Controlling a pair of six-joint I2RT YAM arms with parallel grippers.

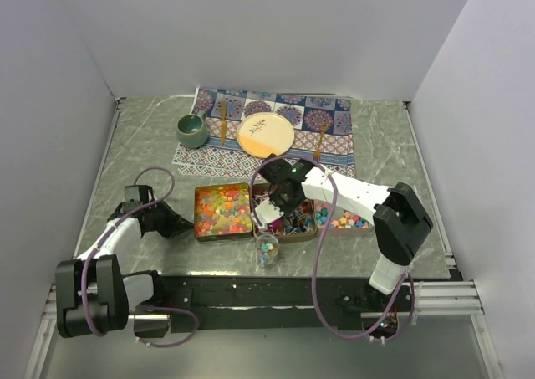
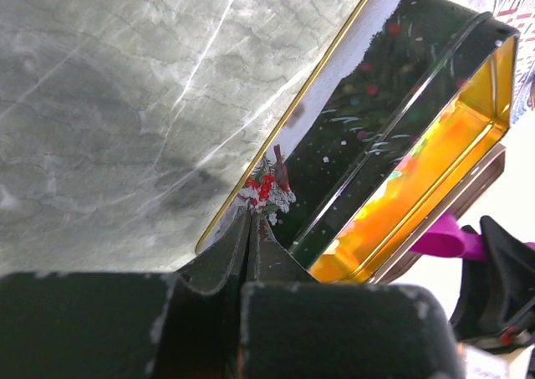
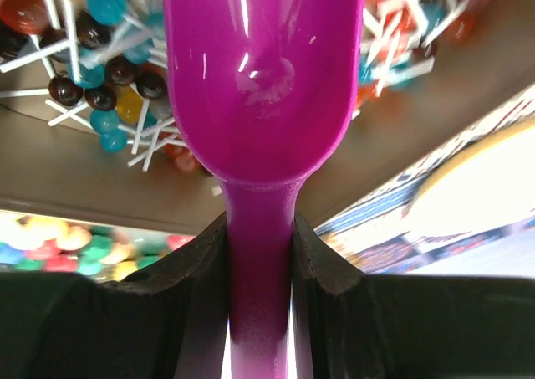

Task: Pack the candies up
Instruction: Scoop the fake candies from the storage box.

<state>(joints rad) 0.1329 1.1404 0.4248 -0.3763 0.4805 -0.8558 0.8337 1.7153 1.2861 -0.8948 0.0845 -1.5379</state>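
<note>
Right gripper (image 1: 276,202), seen from above, hangs over the middle tin (image 1: 292,238), where the lollipops lie. Gummies (image 1: 222,210) fill the left tin (image 1: 196,216), and pastel pieces (image 1: 347,221) sit in the pink tray (image 1: 343,231) on the right. A small glass cup (image 1: 267,249) stands just in front of the tins and holds a few sweets, so it is probably where the candies get packed. The left gripper (image 1: 177,224) is clenched, its tip at the gummy tin's left side.

From the left wrist, the left gripper's (image 2: 251,228) fingers are pressed together on nothing. They seem to touch the tin's dark decorated wall (image 2: 376,103), likely bracing it against sliding. The purple scoop (image 2: 439,238) shows beyond.

From the right wrist, the right gripper (image 3: 261,245) is clamped on the scoop's (image 3: 263,78) handle. The scoop's bowl is bare and points forward over the round sweets on white sticks (image 3: 100,78), placed for a dip. Pastel pieces (image 3: 50,249) blur at lower left.
</note>
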